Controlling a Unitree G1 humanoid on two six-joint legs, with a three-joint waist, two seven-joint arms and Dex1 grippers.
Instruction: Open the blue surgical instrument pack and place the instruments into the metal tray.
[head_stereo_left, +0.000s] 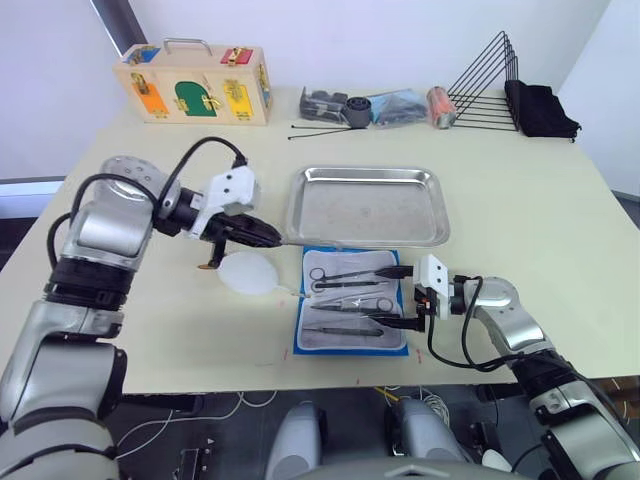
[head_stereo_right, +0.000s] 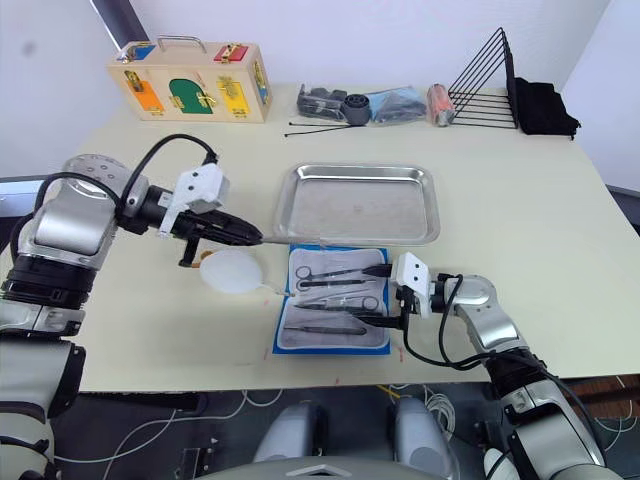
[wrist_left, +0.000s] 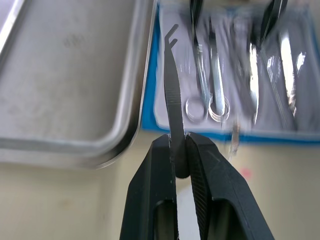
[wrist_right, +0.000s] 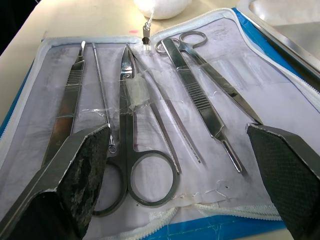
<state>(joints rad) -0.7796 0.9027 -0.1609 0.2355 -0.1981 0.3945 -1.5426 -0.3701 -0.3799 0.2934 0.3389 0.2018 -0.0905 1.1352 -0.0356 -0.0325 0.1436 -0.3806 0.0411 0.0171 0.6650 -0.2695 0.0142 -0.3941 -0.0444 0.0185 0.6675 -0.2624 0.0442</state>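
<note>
The blue surgical instrument pack lies unzipped and open flat on the table, just in front of the metal tray, which holds nothing. Silvery scissors, forceps and other thin instruments lie taped on its whitish lining. My left gripper is shut on a dark slim tool with a hooked tip, held level near the tray's front left corner. At the pack's right edge my right gripper is open, its fingers spread over the instruments' ends and holding nothing.
A white oval pad lies left of the pack, under my left gripper. Along the back edge stand a wooden latch box, bagged parts, long black rods, a black wire rack and a black cloth.
</note>
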